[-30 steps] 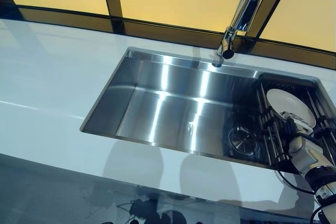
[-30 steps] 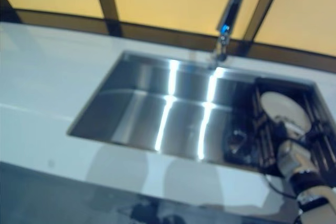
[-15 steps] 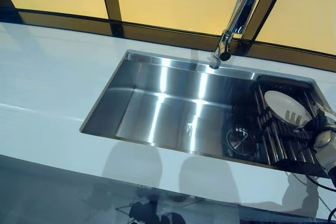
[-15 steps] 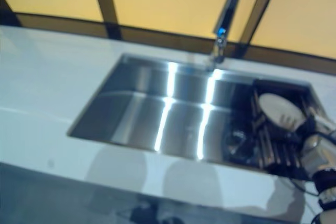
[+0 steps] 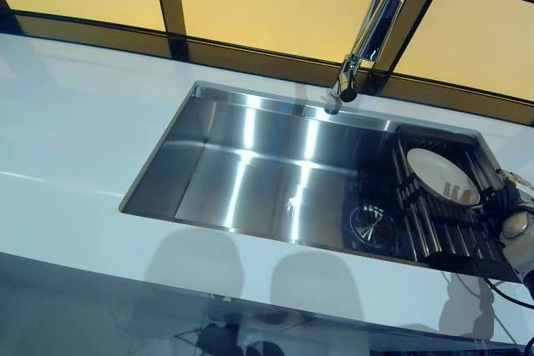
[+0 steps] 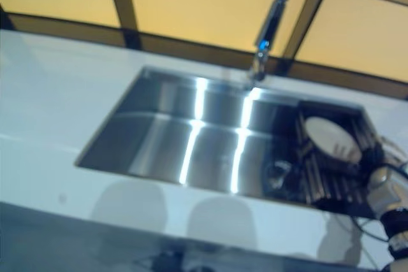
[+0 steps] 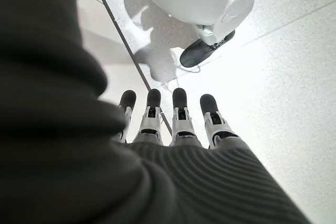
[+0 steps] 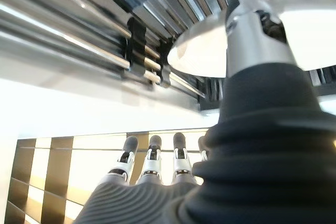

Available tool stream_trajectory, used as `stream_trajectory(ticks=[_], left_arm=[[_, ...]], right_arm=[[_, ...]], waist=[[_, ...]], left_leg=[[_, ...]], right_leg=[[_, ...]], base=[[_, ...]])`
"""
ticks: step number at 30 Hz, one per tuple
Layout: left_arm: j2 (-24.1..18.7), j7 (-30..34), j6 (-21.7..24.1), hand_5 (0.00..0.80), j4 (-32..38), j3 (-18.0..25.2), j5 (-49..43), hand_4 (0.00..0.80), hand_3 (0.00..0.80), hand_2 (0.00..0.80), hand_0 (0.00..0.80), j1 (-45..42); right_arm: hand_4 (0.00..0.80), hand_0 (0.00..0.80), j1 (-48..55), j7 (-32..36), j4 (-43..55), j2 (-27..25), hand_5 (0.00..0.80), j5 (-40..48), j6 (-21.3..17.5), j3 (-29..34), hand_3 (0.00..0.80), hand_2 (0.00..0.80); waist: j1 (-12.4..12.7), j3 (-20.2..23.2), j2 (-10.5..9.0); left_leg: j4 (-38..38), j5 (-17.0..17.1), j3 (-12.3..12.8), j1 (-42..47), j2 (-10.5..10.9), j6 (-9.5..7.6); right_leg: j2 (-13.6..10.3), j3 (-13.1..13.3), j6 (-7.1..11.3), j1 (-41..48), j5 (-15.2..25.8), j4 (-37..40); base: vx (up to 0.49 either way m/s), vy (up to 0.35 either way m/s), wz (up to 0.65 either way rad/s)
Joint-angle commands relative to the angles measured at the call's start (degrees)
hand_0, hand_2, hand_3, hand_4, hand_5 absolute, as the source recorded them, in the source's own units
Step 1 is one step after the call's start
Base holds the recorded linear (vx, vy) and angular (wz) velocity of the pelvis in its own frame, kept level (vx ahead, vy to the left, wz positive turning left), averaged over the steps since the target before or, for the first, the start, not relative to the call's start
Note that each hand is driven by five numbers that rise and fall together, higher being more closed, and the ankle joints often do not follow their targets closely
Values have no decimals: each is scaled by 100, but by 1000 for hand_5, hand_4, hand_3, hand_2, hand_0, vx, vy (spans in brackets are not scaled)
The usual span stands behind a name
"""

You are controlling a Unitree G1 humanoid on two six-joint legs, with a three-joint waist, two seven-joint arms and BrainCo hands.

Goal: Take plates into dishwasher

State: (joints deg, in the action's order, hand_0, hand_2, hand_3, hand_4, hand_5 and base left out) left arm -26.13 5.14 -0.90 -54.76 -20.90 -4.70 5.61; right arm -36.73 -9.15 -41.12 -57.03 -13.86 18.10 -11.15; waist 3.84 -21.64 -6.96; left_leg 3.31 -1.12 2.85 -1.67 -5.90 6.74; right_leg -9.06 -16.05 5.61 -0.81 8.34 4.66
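- 1 white plate (image 5: 440, 175) lying tilted on the dark roll-up rack (image 5: 434, 223) across the right end of the steel sink (image 5: 250, 172); no second plate visible.
- Right robot hand (image 5: 511, 221) at the rack's right edge, just beside the plate; in the right wrist view, thumb (image 8: 252, 30) reaching over the plate rim, fingers (image 8: 152, 161) straight and spread, nothing clamped. Thumb contact with the rim likely but hard to confirm.
- Left robot hand (image 7: 173, 124) hanging low over the floor, fingers straight and relaxed, empty.
- Risk: glossy rim slipping from a shallow pinch and dropping into the basin; a lift along the bars dragging the rack out of place.
- Risk: tall faucet (image 5: 371, 27) close above, liable to be struck by a raised plate.
- White tabletop (image 5: 75, 139) around the sink, bare and glossy; amber window panels in dark frames behind. No dishwasher in view.
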Motion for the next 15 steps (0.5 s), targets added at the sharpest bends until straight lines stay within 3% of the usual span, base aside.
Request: stream_trajectory(ticks=[1, 15], left_arm=[[-96, -34, -11, 0, -3, -68, 86, 0, 0, 0, 0, -85], [-95, -15, -4, 0, 7, -165, 100, 0, 0, 0, 0, 34]], right_arm=[[0, 0, -181, -79, 188, -391, 0, -29, -88, -221, 0, 0], [0, 0, -758, 70, 110, -242, 0, -47, -152, -718, 0, 0]], waist=[[57, 244, 70], [143, 144, 116]], left_leg=[[-155, 4, 367, -256, 306, -665], [-35, -14, 329, -376, 319, -666]], right_leg=[[472, 274, -88, -172, -768, -796], [452, 213, -117, -221, -785, -830]], base=[[0, 0, 0], [5, -3, 0]])
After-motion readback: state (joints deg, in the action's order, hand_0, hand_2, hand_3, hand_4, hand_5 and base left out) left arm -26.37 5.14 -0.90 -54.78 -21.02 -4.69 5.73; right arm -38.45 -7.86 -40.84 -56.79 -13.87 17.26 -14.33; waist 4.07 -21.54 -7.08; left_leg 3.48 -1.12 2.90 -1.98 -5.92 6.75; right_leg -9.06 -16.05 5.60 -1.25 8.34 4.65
